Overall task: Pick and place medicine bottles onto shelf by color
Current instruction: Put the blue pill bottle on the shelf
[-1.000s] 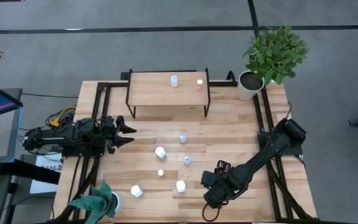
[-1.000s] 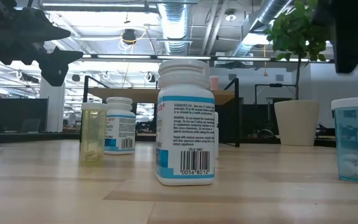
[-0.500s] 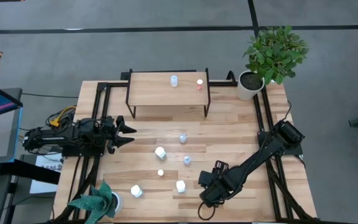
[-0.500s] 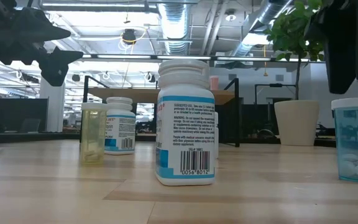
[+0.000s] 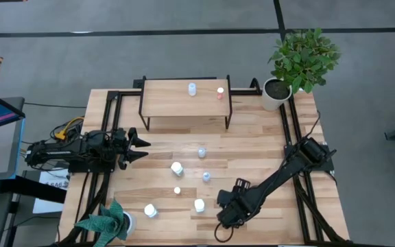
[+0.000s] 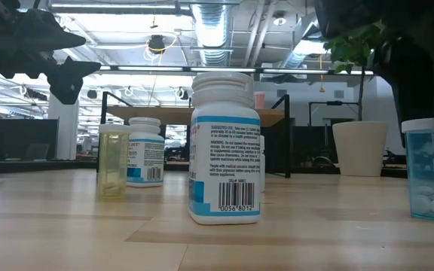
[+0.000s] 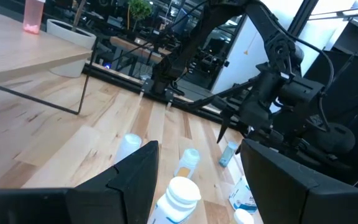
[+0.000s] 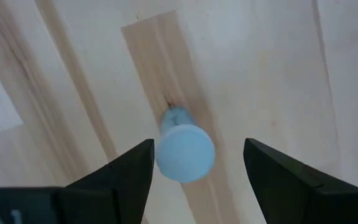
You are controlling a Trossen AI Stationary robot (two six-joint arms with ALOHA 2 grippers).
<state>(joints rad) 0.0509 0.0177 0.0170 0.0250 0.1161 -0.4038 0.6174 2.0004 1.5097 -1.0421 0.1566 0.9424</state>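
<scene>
My right gripper (image 5: 223, 223) is open near the table's near edge. It hangs over a small pale-blue medicine bottle (image 8: 185, 152) that stands upright on the tabletop, with one finger on either side of the bottle's cap. The arm hides this bottle in the high view; it shows in the low view (image 6: 430, 177) with white tablets inside. My left gripper (image 5: 145, 149) is open and empty at the table's left. The shelf (image 5: 177, 103) stands at the far side and carries a pale-blue bottle (image 5: 192, 88) and a pink one (image 5: 219, 92).
Loose bottles stand on the table: a large white one (image 5: 199, 204) just left of my right gripper, others (image 5: 150, 210), (image 5: 177, 167), (image 5: 206, 176), (image 5: 201, 152) and a tiny one (image 5: 177, 190). Potted plants stand at the far right (image 5: 276, 92) and near left (image 5: 115, 223).
My right gripper has gone toward the table's left and near edges and down, coming over the pale-blue bottle near the front. The bottles have kept their places.
</scene>
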